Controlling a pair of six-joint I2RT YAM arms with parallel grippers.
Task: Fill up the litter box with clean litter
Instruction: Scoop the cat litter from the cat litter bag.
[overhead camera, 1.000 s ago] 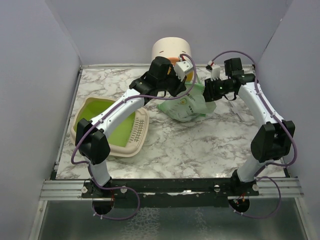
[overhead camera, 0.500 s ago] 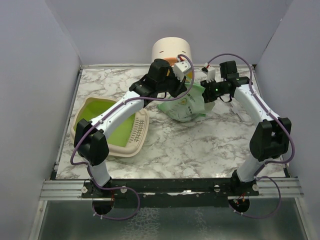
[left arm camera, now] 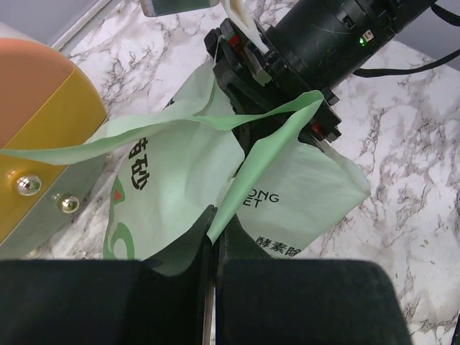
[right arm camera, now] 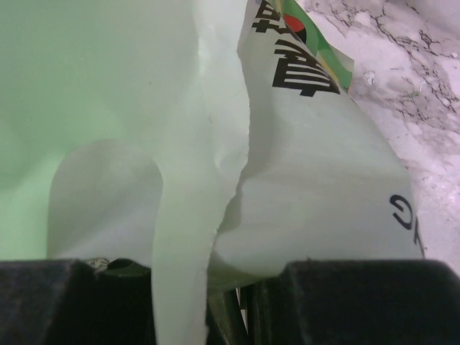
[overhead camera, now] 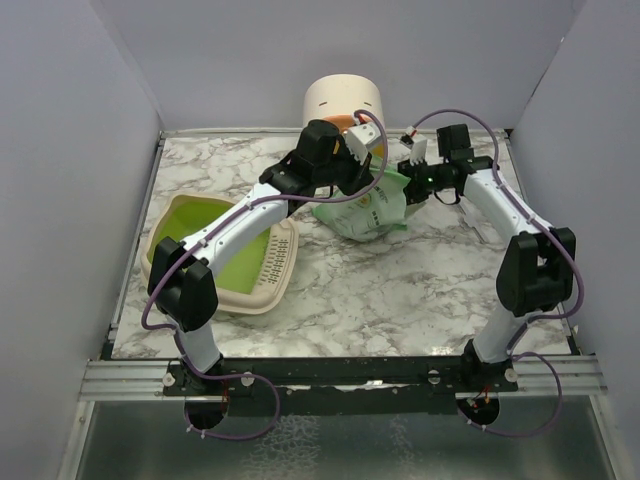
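1. Your litter box [overhead camera: 262, 300] lies at 8 o'clock, and its green floor shows no litter.
2. Toward 12 o'clock, your left gripper [left arm camera: 214, 237] pinches the bag [overhead camera: 368, 212] tight by its film. Your right gripper [right arm camera: 208, 284] clamps the opposite edge, likely to part the mouth.
3. Marbled tabletop [overhead camera: 400, 290]; cream bin [overhead camera: 343, 98] behind; grey walls [overhead camera: 60, 150].

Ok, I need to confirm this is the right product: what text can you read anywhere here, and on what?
"ONG" above "ET", both starts hidden by a fold: on the mint-green bag.
"酵素除", cut off below: same bag.
Large dark characters ending in "砂": same bag.
No other text is readable.
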